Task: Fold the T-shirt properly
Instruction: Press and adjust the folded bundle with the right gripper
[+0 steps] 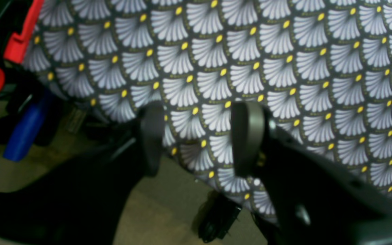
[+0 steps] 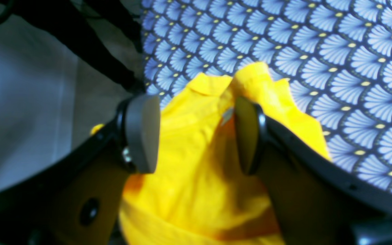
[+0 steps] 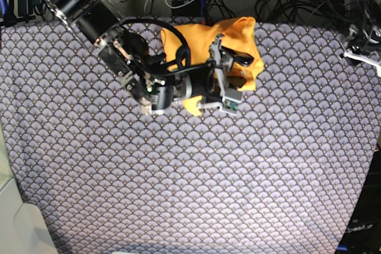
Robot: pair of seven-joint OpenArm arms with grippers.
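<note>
1. The bench (image 3: pixel 190 194) with its patterned cloth was the work spot
2. The T-shirt (image 3: pixel 241 43) lay bunched at the far edge, not folded yet
3. The right end effector (image 2: pixel 196 134) hung wide over it, holding nothing
4. The left end effector (image 1: pixel 199 139) waited partly apart, empty, over the bench edge

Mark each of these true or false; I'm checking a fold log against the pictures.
1. The T-shirt lies flat and spread out. False: it is bunched in a heap.
2. The right gripper is open over the shirt. True.
3. The left gripper holds the shirt. False: only the cloth shows between its fingers.
4. The shirt sits near the cloth's far edge in the base view. True.
5. The shirt has a printed logo. False: no print shows.
</note>
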